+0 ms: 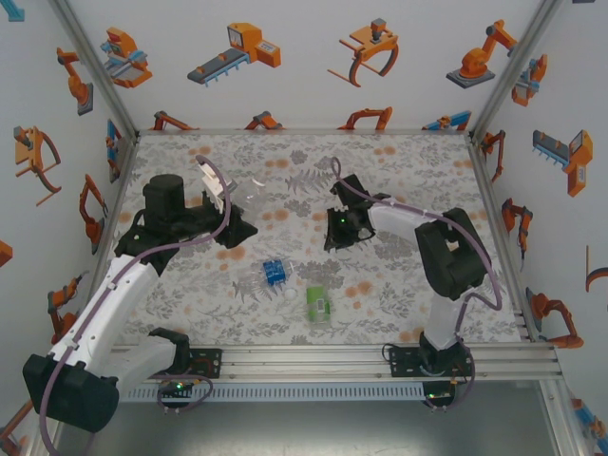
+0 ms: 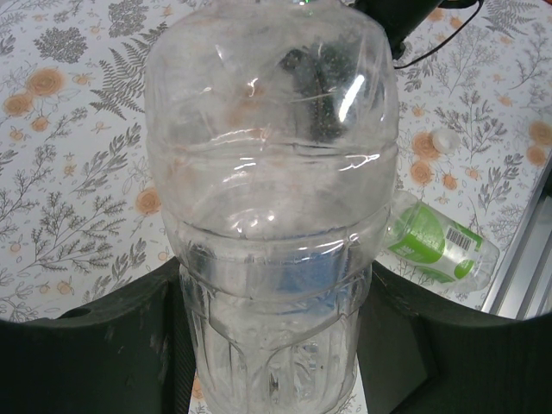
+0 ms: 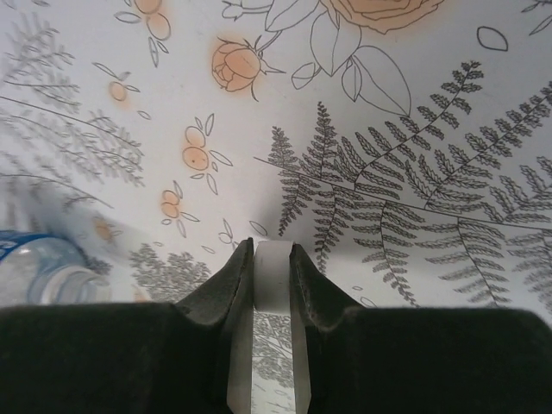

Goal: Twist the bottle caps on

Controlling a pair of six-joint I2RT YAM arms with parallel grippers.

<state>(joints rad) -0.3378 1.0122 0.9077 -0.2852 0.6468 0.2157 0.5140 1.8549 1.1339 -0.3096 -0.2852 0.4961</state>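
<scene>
Left gripper (image 2: 274, 345) is clamped on the plain clear plastic bottle (image 2: 272, 172), lifted off the floral-print table (image 1: 399, 171); right gripper (image 3: 272, 257) is pinched tight on a small white round plastic cap (image 3: 273, 289), edge-on between the fingers and low over the table middle. Both are well apart from the side walls, with bare table behind and to the right. The blue-label clear bottle (image 1: 274, 273) and green-label clear bottle (image 1: 318, 304) lie on their sides near the front aluminium rail (image 1: 380, 356), a loose white cap (image 1: 291, 295) between them; can't tell any contents.
</scene>
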